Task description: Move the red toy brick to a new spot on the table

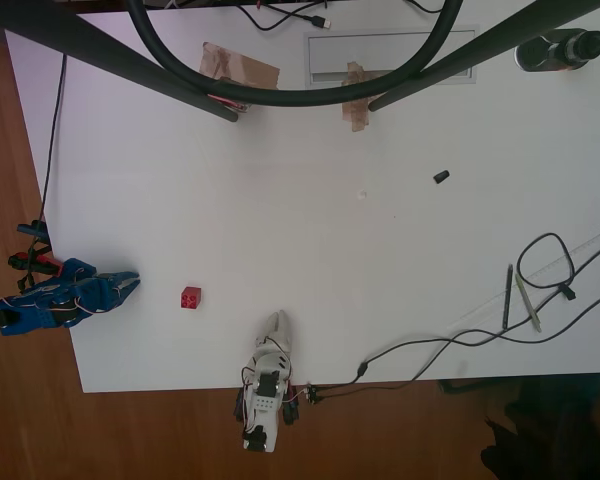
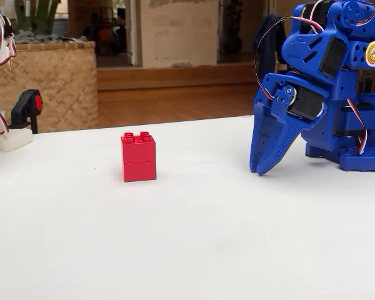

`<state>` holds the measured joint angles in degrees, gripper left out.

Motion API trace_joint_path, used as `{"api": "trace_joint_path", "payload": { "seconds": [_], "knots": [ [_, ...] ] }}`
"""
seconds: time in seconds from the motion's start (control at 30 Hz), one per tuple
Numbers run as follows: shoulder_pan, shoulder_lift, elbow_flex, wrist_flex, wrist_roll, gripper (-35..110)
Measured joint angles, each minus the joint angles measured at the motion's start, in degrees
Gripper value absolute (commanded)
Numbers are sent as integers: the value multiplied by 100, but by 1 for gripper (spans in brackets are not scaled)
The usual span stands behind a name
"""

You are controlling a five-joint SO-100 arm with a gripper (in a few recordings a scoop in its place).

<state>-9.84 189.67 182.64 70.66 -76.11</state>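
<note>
The red toy brick (image 1: 190,297) (image 2: 138,156) stands upright and alone on the white table (image 1: 310,230) (image 2: 187,237), near its lower left corner in the overhead view. My blue gripper (image 1: 130,280) (image 2: 259,169) rests at the table's left edge in that view, its tip pointing toward the brick a short gap away. In the fixed view the gripper hangs to the right of the brick, tips almost on the tabletop. Its fingers lie together with nothing between them.
Brown tape patches (image 1: 240,68) (image 1: 356,100) and a white panel (image 1: 390,55) lie at the far edge. A small black piece (image 1: 440,177) sits mid-right. Pens (image 1: 507,297), a ruler (image 1: 570,265) and cables (image 1: 450,345) crowd the right. Black stand legs (image 1: 130,60) cross overhead.
</note>
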Motion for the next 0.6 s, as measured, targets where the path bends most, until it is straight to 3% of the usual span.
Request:
{"api": "trace_joint_path", "payload": {
  "seconds": [0.17, 0.6],
  "knots": [
    [105, 0, 0, -53, 519, 0],
    [79, 0, 0, -53, 571, 0]
  ]
}}
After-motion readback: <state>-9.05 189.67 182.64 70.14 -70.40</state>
